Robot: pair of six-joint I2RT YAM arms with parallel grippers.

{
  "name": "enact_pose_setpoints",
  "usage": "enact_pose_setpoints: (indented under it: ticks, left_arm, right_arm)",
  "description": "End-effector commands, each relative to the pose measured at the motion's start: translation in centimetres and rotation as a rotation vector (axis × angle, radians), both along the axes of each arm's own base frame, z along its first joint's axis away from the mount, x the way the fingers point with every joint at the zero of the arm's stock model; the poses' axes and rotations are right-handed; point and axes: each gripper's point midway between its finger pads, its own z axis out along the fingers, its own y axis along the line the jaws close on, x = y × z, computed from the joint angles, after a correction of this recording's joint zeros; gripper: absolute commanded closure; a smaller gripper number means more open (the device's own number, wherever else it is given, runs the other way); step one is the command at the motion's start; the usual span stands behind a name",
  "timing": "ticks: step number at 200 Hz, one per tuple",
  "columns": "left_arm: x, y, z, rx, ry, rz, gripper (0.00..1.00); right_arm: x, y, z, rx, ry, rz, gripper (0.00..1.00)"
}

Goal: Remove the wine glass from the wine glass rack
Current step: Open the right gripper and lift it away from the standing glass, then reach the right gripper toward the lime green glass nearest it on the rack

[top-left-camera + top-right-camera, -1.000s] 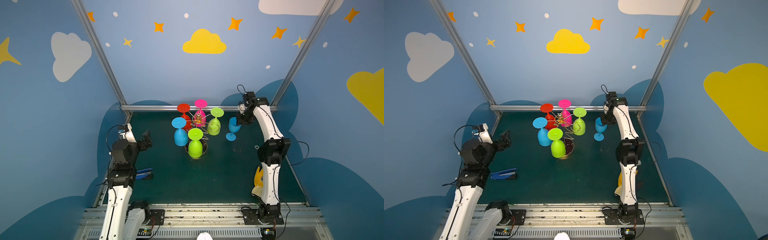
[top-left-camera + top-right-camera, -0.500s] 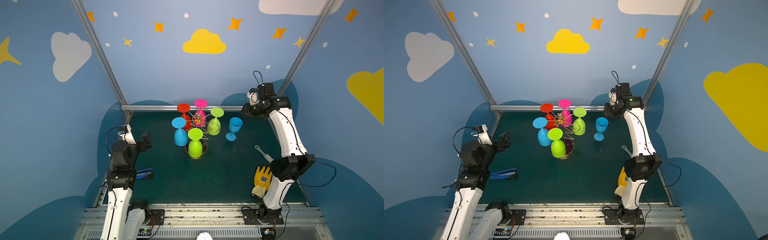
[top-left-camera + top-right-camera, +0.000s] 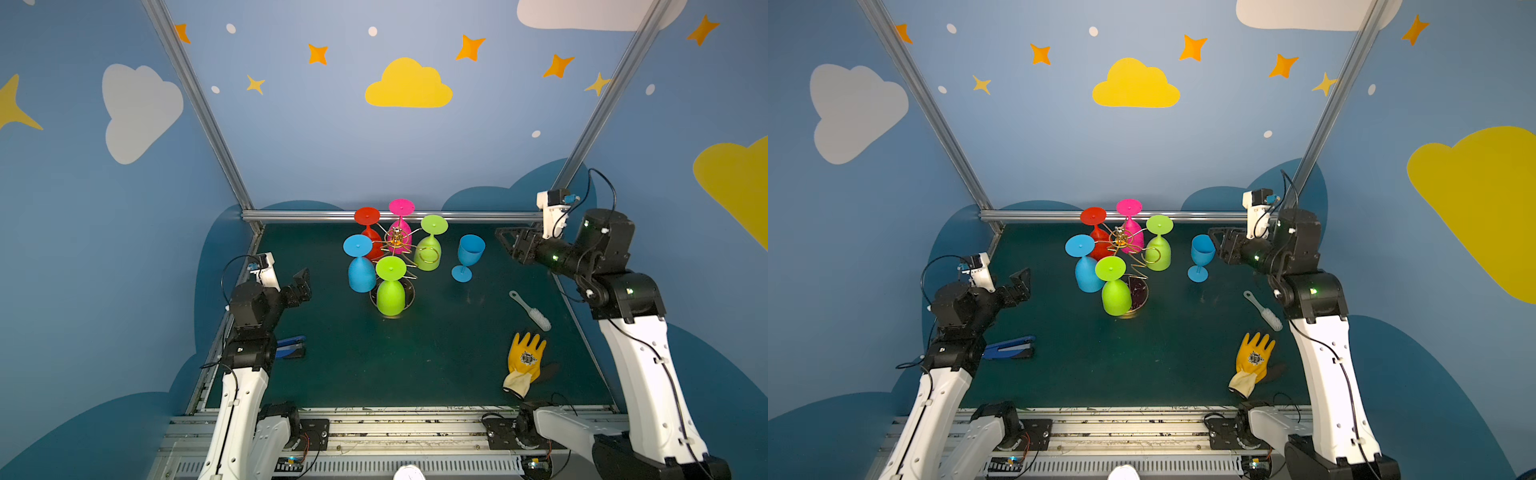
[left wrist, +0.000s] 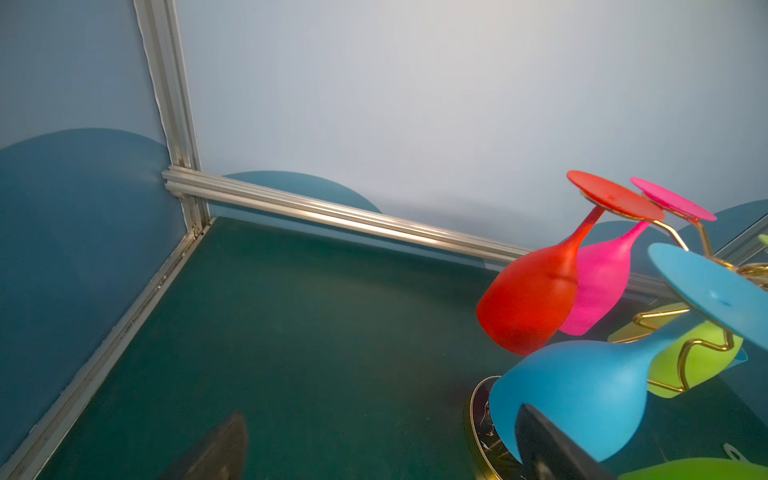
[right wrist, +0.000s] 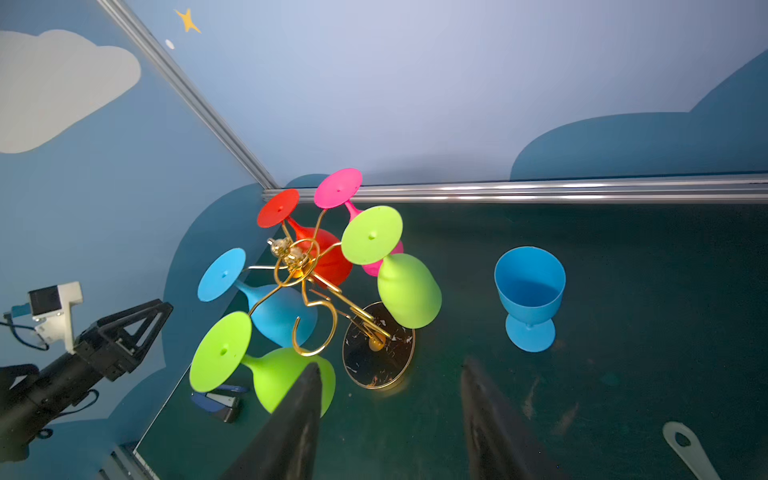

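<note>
My right gripper [image 5: 390, 365] holds its two dark fingers [image 5: 299, 411] spread, with nothing between them. It hovers near the blue wine glass [image 3: 468, 253], which stands upright on the green table [image 3: 415, 365], apart from the wine glass rack [image 3: 397, 241]. My left gripper [image 3: 301, 282] also gapes empty. I judge that a careless sweep of my right arm could topple that glass, or jolt the rack's hanging glasses [image 3: 390, 291].

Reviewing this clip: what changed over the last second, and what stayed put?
The right gripper let go of the upright blue glass and drew back to the right; it is now open and empty. The glass stands where it was. The left gripper, open, moved slightly to the right; the rack with its five hanging glasses did not move.
</note>
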Motion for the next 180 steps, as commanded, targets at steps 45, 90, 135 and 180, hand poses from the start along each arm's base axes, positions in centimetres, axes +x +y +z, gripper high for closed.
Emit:
enact_pose_setpoints:
  ticks: [45,90,135,180]
  left_arm:
    - [-1.0,0.8,2.7,0.015,-0.119,0.052,0.00]
    - [-0.8,0.9,2.4,-0.010,-0.117,0.052,0.00]
    - [-0.8,0.6,2.7,-0.020,-0.113,0.030,0.00]
    - [-0.7,0.7,2.5,-0.027,-0.108,0.036,0.00]
  right_arm:
    - [-5.9,3.1,-0.8,-0.049,-0.030,0.168,0.47]
    - [-8.3,5.7,-3.8,0.068,0.063,0.221,0.51]
    - [-8.3,8.0,-6.5,0.148,0.173,0.193,0.55]
    - [-7.3,13.3,-7.7,0.096,0.180,0.260,0.55]
